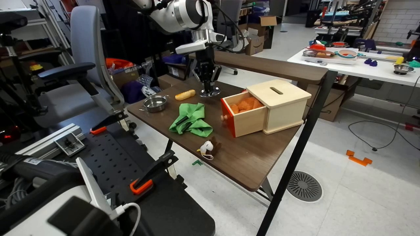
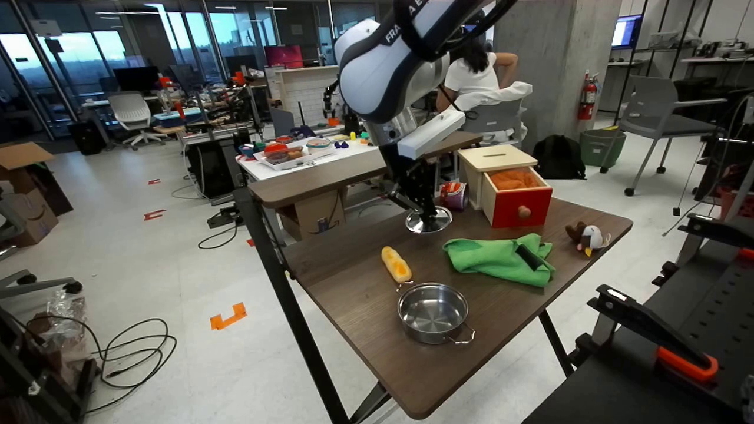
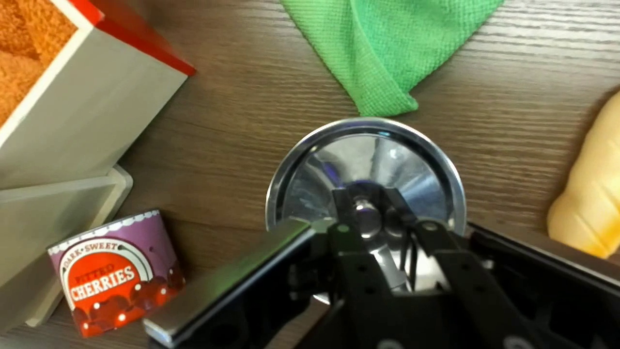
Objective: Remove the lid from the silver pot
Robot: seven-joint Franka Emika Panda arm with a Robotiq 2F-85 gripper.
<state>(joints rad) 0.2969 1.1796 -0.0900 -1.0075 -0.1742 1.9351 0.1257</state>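
Tabletop (image 2: 353, 294), end effector (image 3: 369, 198) snug on lid (image 3: 365, 160)

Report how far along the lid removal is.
Done: the two-handled silver pot stands uncovered, its inside showing in both exterior views. In hand: the pincer seems closed on the silver lid at its knob, well clear of the pot. Left: likely only setting the lid on the table and letting go; whether it rests there now is unclear.
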